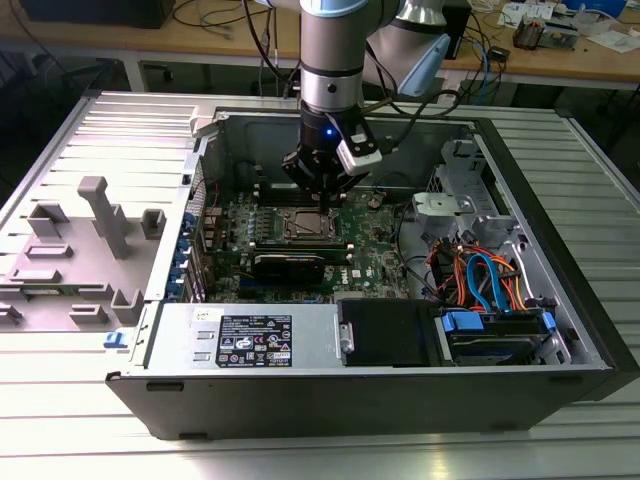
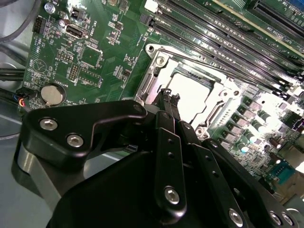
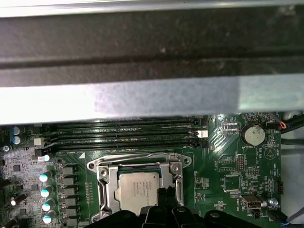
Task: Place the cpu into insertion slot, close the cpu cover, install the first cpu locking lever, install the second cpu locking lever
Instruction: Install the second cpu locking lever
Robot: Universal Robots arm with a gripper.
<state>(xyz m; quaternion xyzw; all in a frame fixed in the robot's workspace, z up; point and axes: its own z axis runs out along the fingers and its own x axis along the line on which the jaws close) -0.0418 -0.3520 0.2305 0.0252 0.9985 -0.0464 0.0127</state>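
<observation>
At centre frame in the exterior view, our gripper [image 1: 322,190], fingers nearly together and holding nothing, hovers over the insertion slot [image 3: 138,187]. The cpu [image 3: 138,189] sits seated, cpu cover [image 3: 107,183] down; we judge the levers need careful hooking.

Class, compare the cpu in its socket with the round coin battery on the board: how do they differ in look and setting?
The cpu is square and dull grey; the coin battery is round and shiny. The cpu sits inside a silver cpu cover frame; the coin battery sits in a small holder on open green board. Both lie flat.
</observation>
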